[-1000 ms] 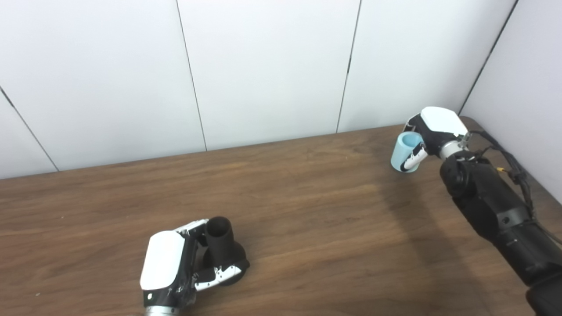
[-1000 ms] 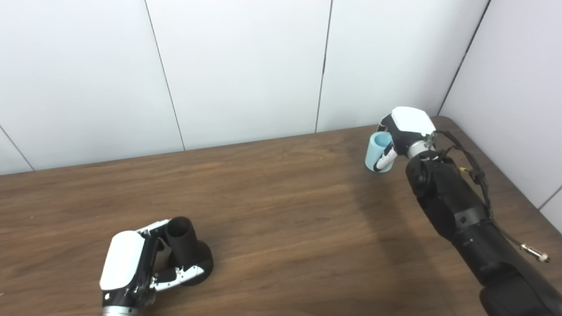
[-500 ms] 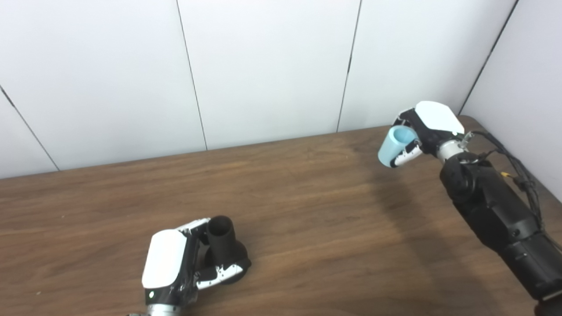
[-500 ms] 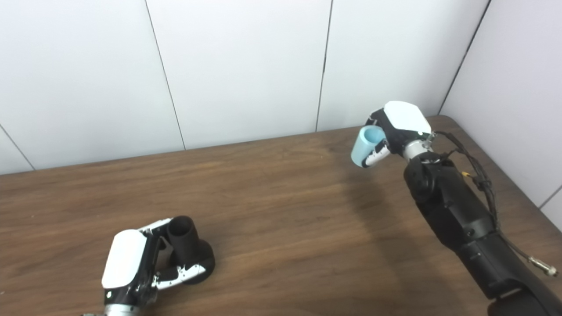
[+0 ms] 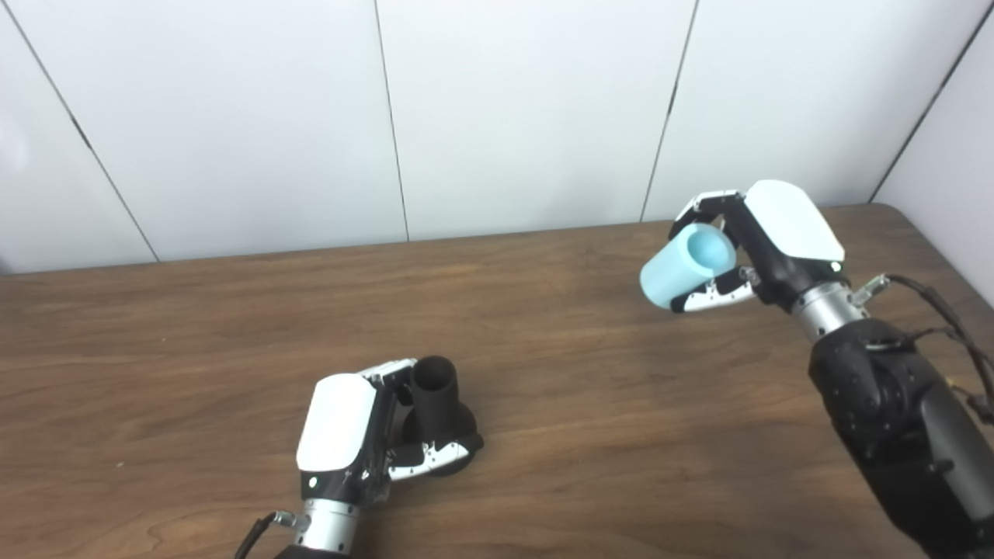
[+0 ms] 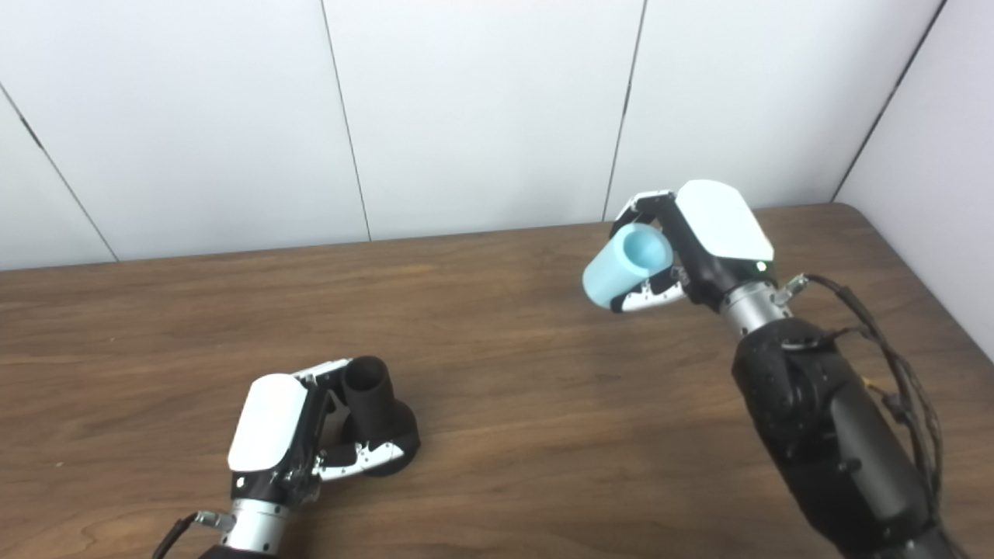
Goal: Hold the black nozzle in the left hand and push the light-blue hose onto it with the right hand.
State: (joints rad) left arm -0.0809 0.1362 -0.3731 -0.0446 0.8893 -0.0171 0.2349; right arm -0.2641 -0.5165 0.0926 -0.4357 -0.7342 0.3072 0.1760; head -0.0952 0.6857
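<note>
Gripping the black nozzle point(image 5: 435, 397) in the left hand point(image 5: 351, 435) on the bench point(image 5: 575, 404), clasping the light-blue hose point(image 5: 685, 265) aloft in the right hand point(image 5: 765, 244), well apart, risking misaligned bores jamming.

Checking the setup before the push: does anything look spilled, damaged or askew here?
Nothing stands out. The left hand grips the black nozzle upright on the table; the right hand holds the light-blue hose tilted in the air, well apart from it.
</note>
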